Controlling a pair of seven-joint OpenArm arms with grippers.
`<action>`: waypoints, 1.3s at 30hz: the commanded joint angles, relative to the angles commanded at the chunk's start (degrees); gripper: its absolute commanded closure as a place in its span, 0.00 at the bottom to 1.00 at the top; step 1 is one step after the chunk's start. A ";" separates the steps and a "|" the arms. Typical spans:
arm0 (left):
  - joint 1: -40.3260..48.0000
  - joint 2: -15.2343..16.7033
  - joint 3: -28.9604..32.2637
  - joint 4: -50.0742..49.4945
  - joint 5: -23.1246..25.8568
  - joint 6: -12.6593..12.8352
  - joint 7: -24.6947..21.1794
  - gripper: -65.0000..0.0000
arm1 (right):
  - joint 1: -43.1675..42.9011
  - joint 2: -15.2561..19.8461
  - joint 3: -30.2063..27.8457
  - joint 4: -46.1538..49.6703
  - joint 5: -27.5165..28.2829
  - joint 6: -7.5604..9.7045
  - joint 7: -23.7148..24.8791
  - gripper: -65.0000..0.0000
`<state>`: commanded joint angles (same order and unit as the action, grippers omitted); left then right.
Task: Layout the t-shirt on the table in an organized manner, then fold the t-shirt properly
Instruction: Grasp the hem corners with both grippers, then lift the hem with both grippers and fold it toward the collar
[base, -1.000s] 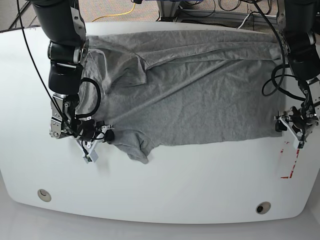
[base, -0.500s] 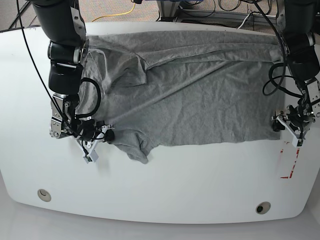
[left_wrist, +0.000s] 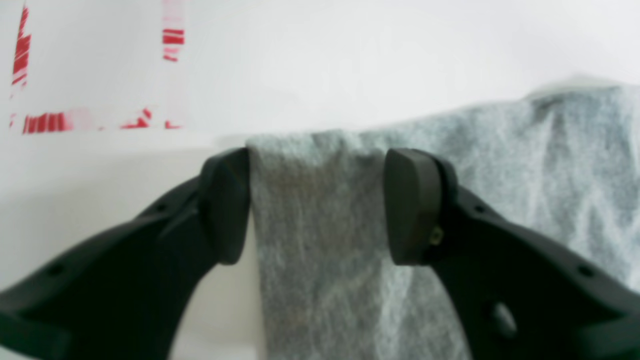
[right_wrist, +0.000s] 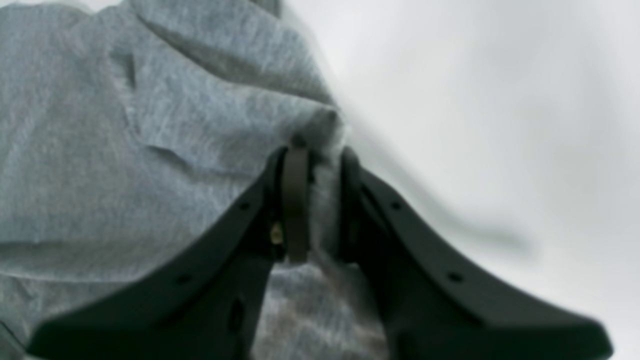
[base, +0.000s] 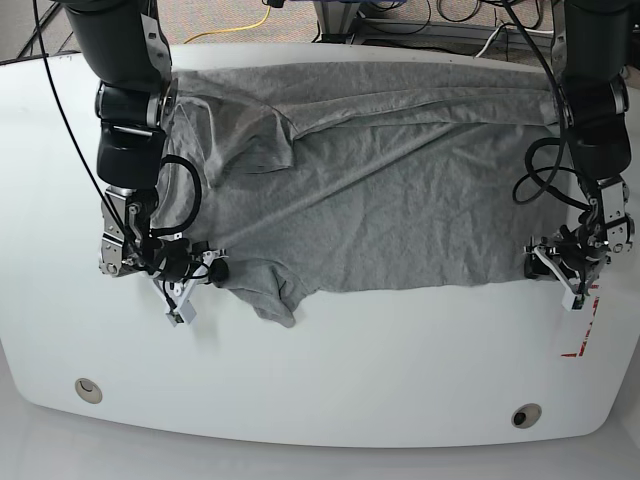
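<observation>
The grey t-shirt (base: 380, 190) lies spread and wrinkled across the white table (base: 400, 360), with a bunched sleeve at its lower left. In the left wrist view, my left gripper (left_wrist: 317, 205) is open, and a strip of the t-shirt (left_wrist: 320, 240) runs between its two pads. In the base view the left gripper (base: 556, 264) sits at the shirt's lower right corner. My right gripper (right_wrist: 317, 200) is shut on a fold of the t-shirt (right_wrist: 150, 125). The base view shows the right gripper (base: 200, 272) at the shirt's lower left edge.
Worn red tape marks (base: 578, 345) lie just in front of the left gripper, and the red tape (left_wrist: 50, 122) also shows in the left wrist view. Two round holes (base: 88, 389) (base: 526, 415) sit near the front edge. Cables (base: 240, 25) trail behind the table.
My left gripper has slid leftward from beside the shirt onto its lower right corner. The right arm and the shirt's left side have stayed put.
</observation>
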<state>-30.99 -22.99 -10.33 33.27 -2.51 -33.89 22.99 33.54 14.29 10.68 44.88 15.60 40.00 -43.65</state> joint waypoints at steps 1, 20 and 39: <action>0.00 0.00 0.00 0.00 0.00 0.00 0.00 0.68 | 0.00 0.00 0.00 0.00 0.00 0.00 0.00 0.86; 3.52 0.18 -3.69 15.47 -0.09 -0.35 5.01 1.00 | 0.09 0.26 0.26 2.20 0.09 0.00 -1.49 0.87; 14.59 1.41 -4.84 39.56 -0.09 -5.63 17.05 1.00 | -9.85 0.88 2.99 32.97 0.18 0.00 -17.05 0.86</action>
<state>-16.40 -21.58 -15.16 72.84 -2.59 -39.52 40.04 23.69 15.16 13.67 77.85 15.78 40.00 -60.70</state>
